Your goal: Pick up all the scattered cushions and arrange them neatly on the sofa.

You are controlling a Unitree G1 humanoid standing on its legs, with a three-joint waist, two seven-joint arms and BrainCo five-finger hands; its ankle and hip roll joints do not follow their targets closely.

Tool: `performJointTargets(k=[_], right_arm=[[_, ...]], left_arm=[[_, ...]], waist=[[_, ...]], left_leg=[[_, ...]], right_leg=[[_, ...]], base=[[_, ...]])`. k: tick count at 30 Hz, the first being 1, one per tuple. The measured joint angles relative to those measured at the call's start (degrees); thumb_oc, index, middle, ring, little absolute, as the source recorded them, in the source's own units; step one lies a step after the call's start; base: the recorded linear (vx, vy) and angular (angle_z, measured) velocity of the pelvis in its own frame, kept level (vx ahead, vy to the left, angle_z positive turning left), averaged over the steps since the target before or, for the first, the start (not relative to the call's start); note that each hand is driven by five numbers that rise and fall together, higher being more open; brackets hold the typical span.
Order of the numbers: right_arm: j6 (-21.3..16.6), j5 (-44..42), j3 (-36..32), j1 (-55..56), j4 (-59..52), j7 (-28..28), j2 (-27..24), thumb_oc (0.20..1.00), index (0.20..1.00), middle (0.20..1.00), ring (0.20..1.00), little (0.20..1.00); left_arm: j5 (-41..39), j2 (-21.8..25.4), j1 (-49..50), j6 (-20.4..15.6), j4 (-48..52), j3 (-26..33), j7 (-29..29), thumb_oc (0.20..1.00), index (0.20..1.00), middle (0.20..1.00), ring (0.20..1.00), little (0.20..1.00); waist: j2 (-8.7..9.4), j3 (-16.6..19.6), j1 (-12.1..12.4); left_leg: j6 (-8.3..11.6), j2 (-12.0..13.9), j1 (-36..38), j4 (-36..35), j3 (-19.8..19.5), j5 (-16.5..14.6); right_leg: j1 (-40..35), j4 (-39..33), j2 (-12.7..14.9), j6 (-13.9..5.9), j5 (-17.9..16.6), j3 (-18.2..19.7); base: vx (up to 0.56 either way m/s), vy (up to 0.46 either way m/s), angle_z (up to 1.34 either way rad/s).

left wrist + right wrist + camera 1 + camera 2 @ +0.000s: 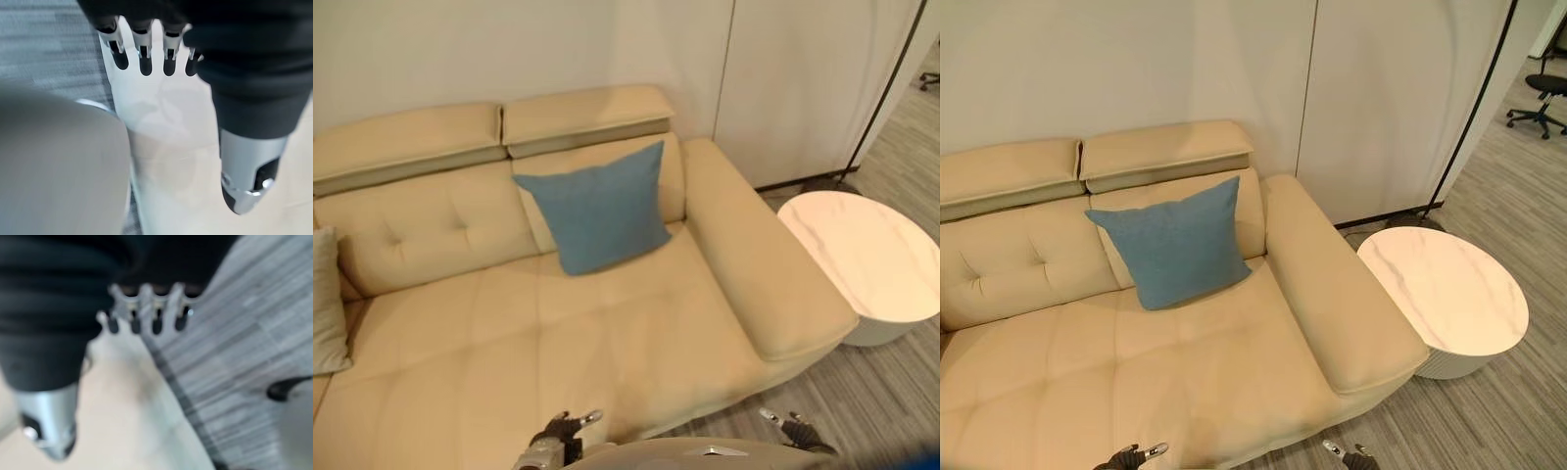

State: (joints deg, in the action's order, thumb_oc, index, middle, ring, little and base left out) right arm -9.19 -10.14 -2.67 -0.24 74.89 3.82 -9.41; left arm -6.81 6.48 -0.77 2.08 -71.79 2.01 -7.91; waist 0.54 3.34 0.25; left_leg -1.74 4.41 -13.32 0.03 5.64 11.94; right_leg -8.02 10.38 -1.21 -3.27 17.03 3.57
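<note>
A blue cushion (597,211) stands upright against the backrest of the cream sofa (607,343), near its right armrest. A pale grey cushion (325,304) leans at the sofa's far left end, cut off by the view's edge. My left hand (563,431) hangs low over the seat near its front edge, with straight fingers (142,54) holding nothing. Off the sofa's front right corner, over the floor, my right hand (793,426) also hangs low. Its fingers (146,313) are relaxed and empty.
A round white marble-look side table (862,259) stands right beside the sofa's right armrest. Grey striped carpet (862,401) covers the floor around it. A black office chair (1542,98) is far back on the right, past a thin black pole (1469,117).
</note>
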Motion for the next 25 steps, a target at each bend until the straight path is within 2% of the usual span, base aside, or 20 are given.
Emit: performJointTargets(k=[1,2,3,4,5,6,7,8,9,10,11,12,13,15,16,17,20,22,25], right_arm=[[0.02,0.76,1.01,0.11,-1.5,0.24,-0.32,1.0,1.0,1.0,1.0,1.0],[0.26,1.65,1.53,0.17,-0.78,0.4,-0.5,1.0,1.0,1.0,1.0,1.0],[0.34,2.71,3.07,0.09,0.31,0.43,-0.54,1.0,1.0,1.0,1.0,1.0],[0.28,3.72,6.13,-0.04,2.01,0.65,-0.88,1.0,1.0,1.0,1.0,1.0],[0.36,6.15,11.28,0.1,3.54,0.75,-0.52,1.0,1.0,1.0,1.0,1.0],[0.37,7.22,12.1,-0.41,3.36,0.76,-0.17,1.0,1.0,1.0,1.0,1.0],[0.27,7.92,12.36,0.21,3.68,1.0,-0.01,1.0,1.0,1.0,1.0,1.0],[-0.3,8.58,11.9,0.28,3.15,2.07,-0.82,1.0,1.0,1.0,1.0,1.0],[-0.46,8.75,11.26,0.71,2.96,2.77,-1.26,1.0,1.0,1.0,1.0,1.0],[-0.38,8.74,8.92,1.51,3.1,3.93,-1.82,1.0,1.0,1.0,1.0,1.0],[-0.53,8.6,6.48,2.86,2.84,4.13,-1.73,1.0,1.0,1.0,1.0,1.0],[-0.44,7.06,0.61,5.21,3.38,5.23,-1.36,1.0,1.0,1.0,1.0,1.0],[-0.45,6.82,0.91,5.76,3.51,5.44,-1.87,1.0,1.0,1.0,1.0,1.0],[-0.5,6.78,1.1,5.15,3.69,5.35,-2.56,1.0,1.0,1.0,1.0,1.0],[-0.53,6.24,1.09,4.53,3.72,5.43,-3.47,1.0,1.0,1.0,1.0,1.0],[-0.54,5.69,0.96,3.52,3.72,5.38,-3.0,1.0,1.0,1.0,1.0,1.0],[-0.63,4.59,-2.76,2.23,2.64,5.53,-2.35,1.0,1.0,1.0,1.0,1.0],[-0.55,3.96,-2.27,1.36,2.48,5.54,-1.41,1.0,1.0,1.0,1.0,1.0],[-0.53,3.53,-0.93,1.19,2.44,5.67,0.64,1.0,1.0,1.0,1.0,1.0]], left_arm=[[-0.01,-0.93,-0.18,-0.13,-0.36,3.02,-0.85,1.0,1.0,1.0,1.0,1.0],[-1.94,-1.74,-0.08,-0.44,-0.35,5.43,-1.46,1.0,1.0,1.0,1.0,1.0],[-2.89,-1.67,0.15,-0.55,-0.75,5.66,-1.85,1.0,1.0,1.0,1.0,1.0],[-3.81,-1.59,-0.5,-0.9,-2.48,7.42,-2.19,1.0,1.0,1.0,1.0,1.0],[-6.15,-0.33,-2.52,-1.08,-6.14,10.21,-2.73,1.0,1.0,1.0,1.0,1.0],[-7.13,0.55,-3.03,-0.95,-6.5,11.39,-3.16,1.0,1.0,1.0,1.0,1.0],[-7.94,1.43,-2.31,-0.69,-6.71,11.92,-3.83,1.0,1.0,1.0,1.0,1.0],[-9.11,2.14,-1.6,0.29,-9.5,14.05,-4.61,1.0,1.0,1.0,1.0,1.0],[-9.96,2.21,-1.18,0.46,-10.32,14.09,-4.97,1.0,1.0,1.0,1.0,1.0],[-10.75,2.24,0.29,0.6,-10.48,14.06,-5.5,1.0,1.0,1.0,1.0,1.0],[-11.43,1.77,0.3,0.56,-10.45,14.03,-6.22,1.0,1.0,1.0,1.0,1.0],[-13.18,1.6,1.72,0.54,-10.17,14.33,-7.6,1.0,1.0,1.0,1.0,1.0],[-13.42,1.53,3.33,0.54,-9.99,13.63,-7.97,1.0,1.0,1.0,1.0,1.0],[-13.33,1.2,3.98,0.83,-10.47,10.95,-8.74,1.0,1.0,1.0,1.0,1.0],[-13.25,0.64,2.99,1.11,-10.44,9.26,-8.72,1.0,1.0,1.0,1.0,1.0],[-12.52,0.22,1.5,1.17,-10.37,6.19,-8.78,1.0,1.0,1.0,1.0,1.0],[-11.12,-0.51,0.24,2.15,-5.05,-0.14,-8.67,1.0,1.0,1.0,1.0,1.0],[-10.51,-1.93,-1.37,1.73,-1.17,0.13,-8.21,1.0,1.0,1.0,1.0,1.0],[-10.04,-2.48,-3.56,1.5,-1.77,0.27,-7.59,1.0,1.0,1.0,1.0,1.0]], waist=[[-0.15,-0.21,-0.01],[-1.12,-0.93,0.41],[-1.58,-1.01,0.75],[-2.13,-1.34,0.85],[-0.35,-1.4,1.07],[1.21,-1.56,1.41],[3.13,-1.51,1.7],[4.44,-2.01,1.15],[4.31,-1.92,0.18],[3.82,-1.84,-1.07],[3.82,-2.1,-1.51],[3.75,-1.1,-1.81],[3.13,0.12,-2.54],[1.29,1.17,-4.17],[-0.12,1.31,-4.96],[-1.21,1.58,-4.21],[-1.75,1.75,-3.97],[-1.24,1.7,-3.78],[0.11,2.09,-4.11]], left_leg=[[0.57,0.54,-1.3,0.04,-0.89,0.98],[0.54,1.35,-1.92,-0.05,-1.92,0.92],[0.75,1.41,-1.94,0.04,-3.56,1.27],[4.26,2.1,-2.87,0.1,-5.58,5.22],[9.64,1.13,-5.36,0.41,-11.52,9.93],[10.51,-0.31,-5.82,2.65,-12.15,6.78],[9.4,-1.94,-5.85,7.43,-11.78,0.37],[7.45,-4.24,-5.38,19.79,-8.6,-9.21],[6.89,-4.76,-5.02,22.79,-7.86,-11.77],[4.91,-5.94,-2.73,24.3,-7.12,-13.67],[4.09,-6.78,-2.33,27.59,-7.89,-15.25],[5.12,-6.82,0.54,32.58,-8.38,-18.92],[5.13,-6.49,3.39,27.24,-8.66,-19.01],[3.94,-5.53,8.81,15.57,-9.53,-20.28],[2.56,-4.58,13.03,5.4,-9.58,-18.52],[1.61,-4.65,15.38,-0.26,-9.39,-17.3],[0.77,-5.38,17.34,-4.64,-9.46,-16.56],[-0.24,-6.85,17.15,-4.91,-9.49,-15.88],[-0.93,-7.62,17.08,-5.03,-9.37,-15.22]], right_leg=[[-0.16,-2.18,-0.54,0.79,-0.12,-0.31],[-0.07,-3.22,-2.19,1.23,0.11,-0.34],[0.43,-2.79,-3.14,1.34,0.05,-0.24],[1.98,-0.62,-4.28,1.88,-0.26,-0.36],[5.05,1.63,-3.69,5.12,-1.93,-0.8],[5.25,0.81,-2.3,5.22,-1.97,-0.9],[5.76,-0.49,-0.31,6.36,-2.52,-0.4],[4.92,-3.84,1.99,7.37,-3.8,-0.09],[4.96,-4.67,2.17,7.65,-3.97,-0.34],[5.39,-4.82,2.41,7.37,-4.38,-1.29],[5.61,-4.06,2.44,7.23,-4.49,-1.72],[5.04,-4.24,2.25,6.4,-5.01,-1.28],[5.6,-4.2,1.94,6.36,-5.04,-1.11],[6.57,-3.75,1.04,6.32,-5.02,-1.04],[8.03,-3.16,0.92,5.91,-5.13,-1.4],[9.27,-3.07,1.08,4.48,-5.91,-1.11],[9.62,-3.11,1.74,3.38,-5.51,-0.99],[9.77,-3.54,3.26,2.4,-5.8,-0.94],[9.7,-4.22,4.06,1.55,-6.35,-0.94]], base=[[-0.44,-0.119,0.43],[-0.43,-0.08,0.43],[-0.56,-0.077,0.32],[-0.37,0.015,0.35],[-0.35,0.03,0.21],[-0.21,0.027,-0.11],[-0.17,0.033,-0.74],[-0.09,0.021,-0.72],[-0.23,0.148,-0.38],[-0.17,0.18,0.2],[-0.2,0.261,0.23],[-0.07,0.189,0.1],[-0.03,0.135,0.03],[-0.04,0.142,0.06],[-0.12,0.34,-0.09],[-0.12,0.327,-0.13],[-0.06,0.142,-0.11],[-0.1,0.116,-0.02],[-0.12,0.069,-0.06]])
